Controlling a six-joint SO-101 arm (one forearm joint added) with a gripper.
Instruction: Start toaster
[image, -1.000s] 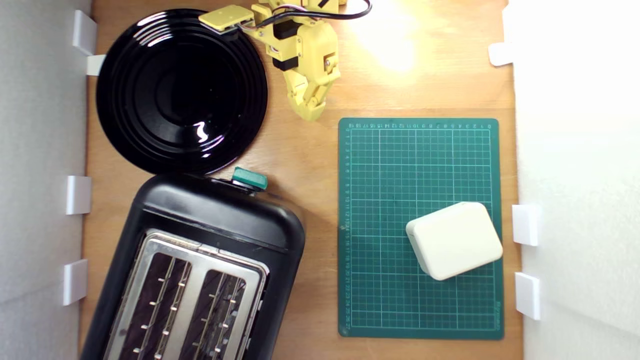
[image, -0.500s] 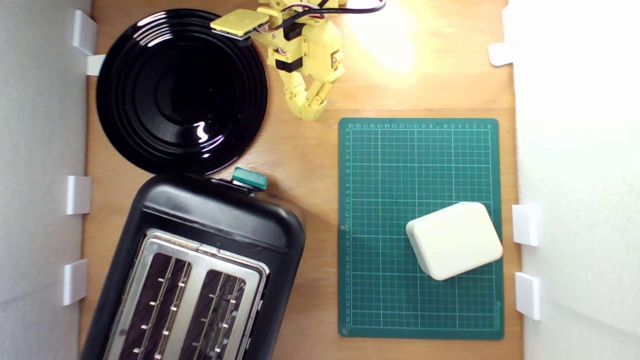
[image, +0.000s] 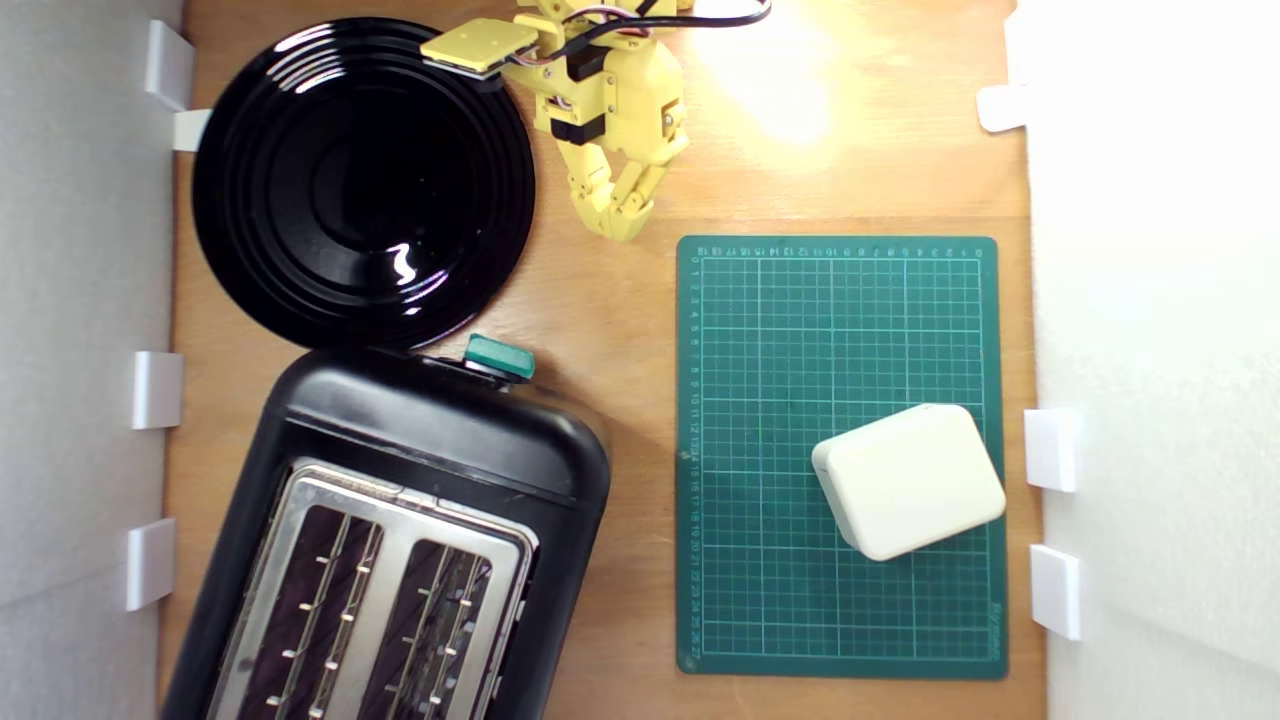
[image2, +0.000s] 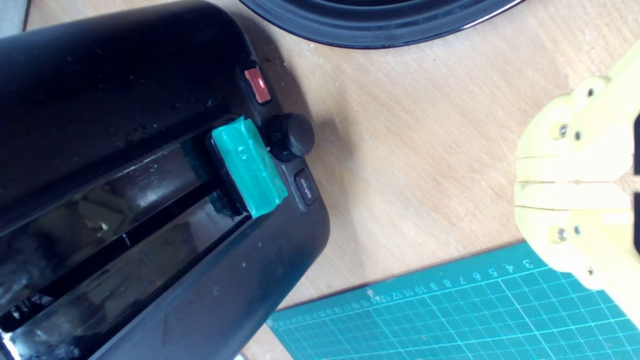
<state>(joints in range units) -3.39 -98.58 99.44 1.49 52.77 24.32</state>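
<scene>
Exterior view: my gripper (image: 622, 225) hangs over bare wood beside the black plate (image: 300, 250), fingers pressed together, holding nothing.
Toaster (image: 420, 440): lower on the exterior view's left, well apart from me.
Lever knob (image2: 248, 165): teal, untouched.

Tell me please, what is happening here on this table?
A yellow gripper, shut and holding nothing, hangs over bare wood between the black plate and the green mat. It is apart from the toaster, and its teal lever is untouched. A white box lies on the mat.
</scene>
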